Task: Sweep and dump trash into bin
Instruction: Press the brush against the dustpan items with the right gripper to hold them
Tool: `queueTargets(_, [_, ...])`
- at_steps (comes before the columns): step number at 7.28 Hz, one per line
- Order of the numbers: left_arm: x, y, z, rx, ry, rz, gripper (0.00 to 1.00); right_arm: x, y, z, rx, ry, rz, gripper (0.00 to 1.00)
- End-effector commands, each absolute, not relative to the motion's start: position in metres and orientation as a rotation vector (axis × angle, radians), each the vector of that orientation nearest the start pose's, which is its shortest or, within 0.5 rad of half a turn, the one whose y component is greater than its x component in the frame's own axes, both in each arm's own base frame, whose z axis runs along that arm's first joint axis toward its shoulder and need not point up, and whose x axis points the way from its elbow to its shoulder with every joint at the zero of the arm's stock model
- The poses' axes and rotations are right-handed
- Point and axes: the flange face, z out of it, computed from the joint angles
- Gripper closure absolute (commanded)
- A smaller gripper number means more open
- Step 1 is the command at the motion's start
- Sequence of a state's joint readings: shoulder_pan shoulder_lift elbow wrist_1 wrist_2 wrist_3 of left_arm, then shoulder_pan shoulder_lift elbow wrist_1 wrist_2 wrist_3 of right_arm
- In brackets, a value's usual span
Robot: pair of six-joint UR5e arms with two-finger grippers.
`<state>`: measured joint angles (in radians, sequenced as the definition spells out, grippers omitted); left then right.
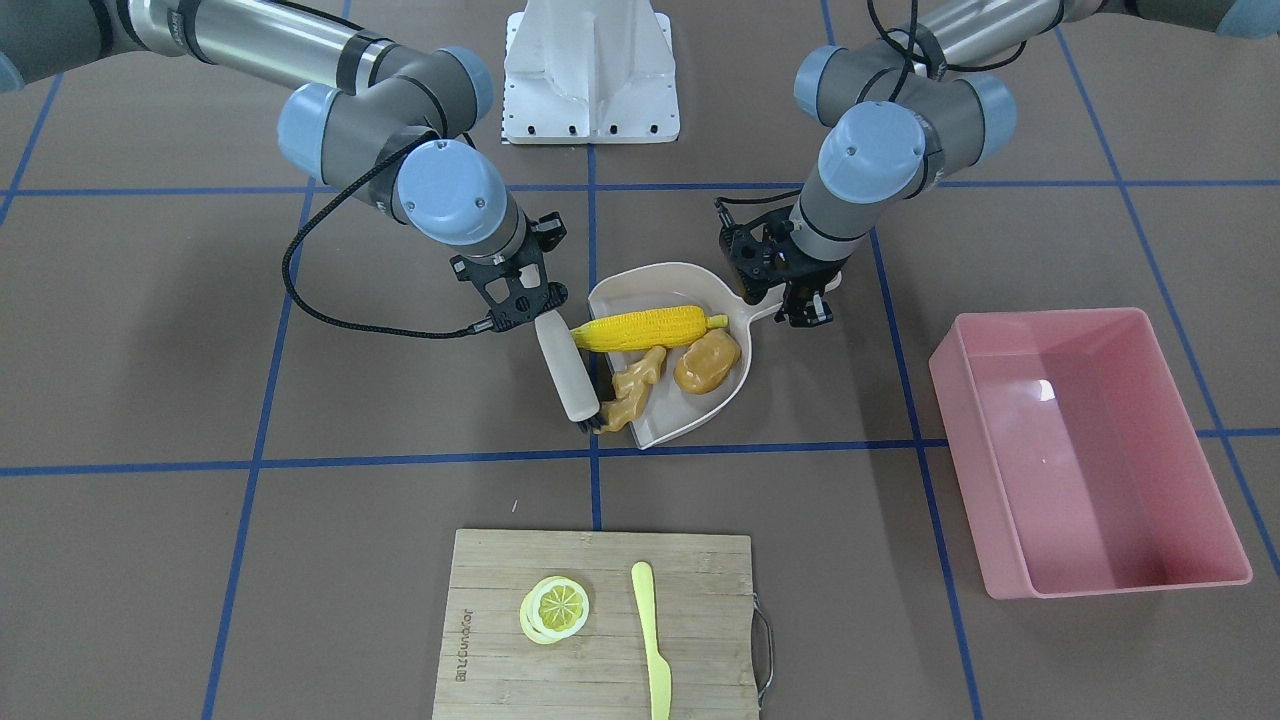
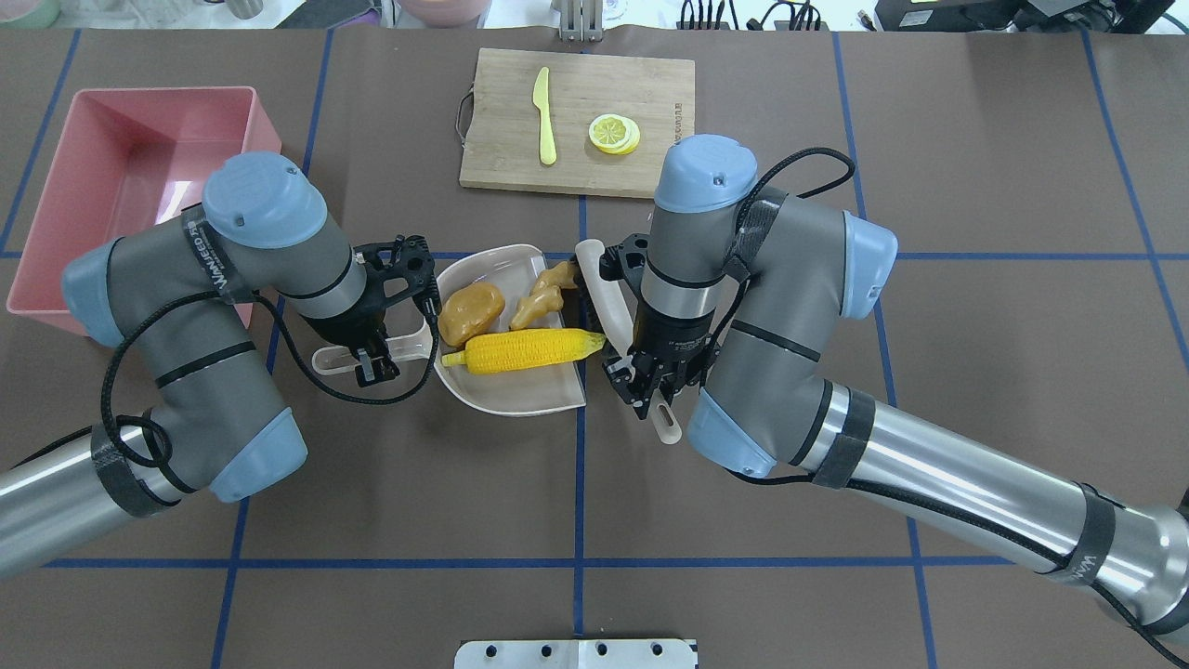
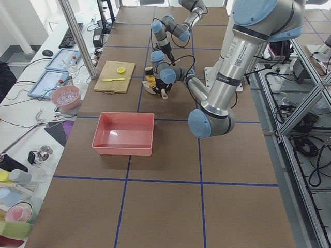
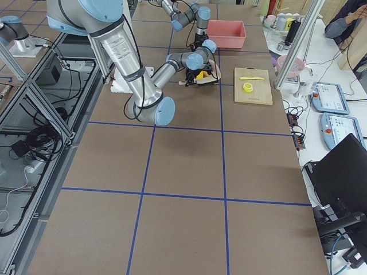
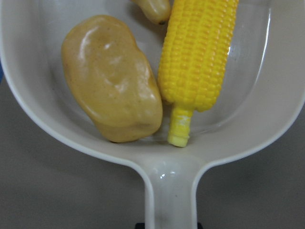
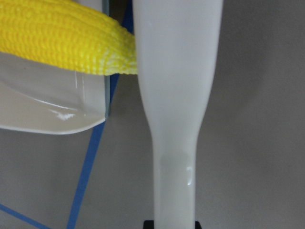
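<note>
All three pieces of trash are sitting in the beige dustpan (image 1: 640, 285) in the middle of the brown tabletop (image 1: 300, 400). The corn cob (image 1: 645, 327) lies across the pan, bright yellow with neat rows of kernels. It has a pale stubby stalk at the handle end, and its pointed tip pokes out over the pan's open edge. Just beside it sits the potato (image 1: 706, 362), smooth, glossy and golden-brown, resting against the back wall near the handle. The ginger root (image 1: 635, 385) is tan and knobbly with little branching lobes, and it sits right at the mouth of the pan.

The left claw (image 2: 370, 358) is clamped on the dustpan's handle and the pan rests flat. The right claw (image 1: 522, 305) grips the end of a cream-coloured brush (image 1: 565, 365). The brush runs along the pan's open side, its dark bristles touching the ginger and its body touching the corn tip.

Well apart from all this, on the left arm's side, the bin (image 1: 975, 440) stands upright. It is a big pink rectangular tub with tall walls.

Across from the robot lies a bamboo cutting board (image 1: 600, 660) with a lemon slice (image 1: 555, 608) and a pale yellow knife (image 1: 650, 640) on it.
</note>
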<state>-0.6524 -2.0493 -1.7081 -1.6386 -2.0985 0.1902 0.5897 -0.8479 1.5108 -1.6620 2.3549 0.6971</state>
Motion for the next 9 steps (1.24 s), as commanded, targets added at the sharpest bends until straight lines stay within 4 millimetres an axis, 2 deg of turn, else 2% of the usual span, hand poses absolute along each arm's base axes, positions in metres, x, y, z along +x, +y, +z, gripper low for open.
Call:
queueTargets(1, [0.464,-0.459,0.316,0.476,0.759,1.219,1.0,-0.576,-0.459,0.242,-0.195,-0.948,-0.463,1.0])
queueTargets(6, [0.463,-0.459,0.315,0.48,0.761,1.22,1.0,-0.594,-0.444,0.209,-0.228,-0.958,-0.42,1.0])
queueTargets(9, [0.463,-0.459,0.316,0.48,0.761,1.22,1.0,-0.595,-0.442,0.211,-0.231,-0.957,-0.423,1.0])
